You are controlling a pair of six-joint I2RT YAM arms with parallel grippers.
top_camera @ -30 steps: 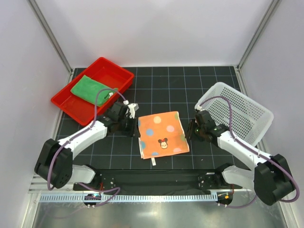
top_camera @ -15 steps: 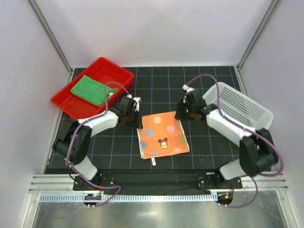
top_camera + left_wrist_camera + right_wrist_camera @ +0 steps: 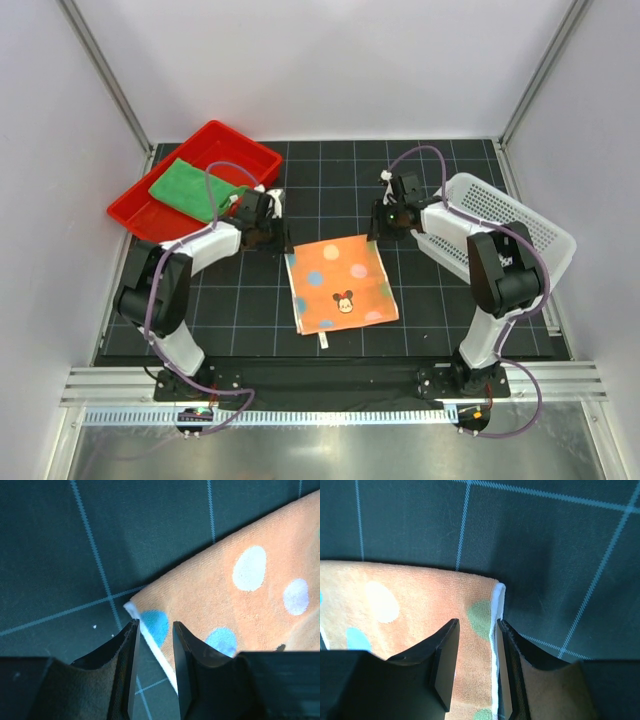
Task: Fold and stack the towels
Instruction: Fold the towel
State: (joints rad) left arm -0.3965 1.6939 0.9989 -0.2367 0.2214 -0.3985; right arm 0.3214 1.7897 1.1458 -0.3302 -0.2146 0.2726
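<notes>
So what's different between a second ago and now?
The right claw swung away from the bases, from the right edge of the polka-dot towel to its far right corner. The left claw shifted slightly, onto the far left corner. Both straddle those corners, open, nothing held. That towel, the green towel, red tray and basket stayed put.

The top camera looks down from high above the near edge, far enough to take in the whole tabletop (image 3: 330, 170). Both wrist cameras look steeply down from very near. One looks past the left tool (image 3: 154, 625) at the upper-left corner of the towel (image 3: 338, 283). The other looks past the right tool (image 3: 477, 622) at its upper-right corner. All three views share that towel.
</notes>
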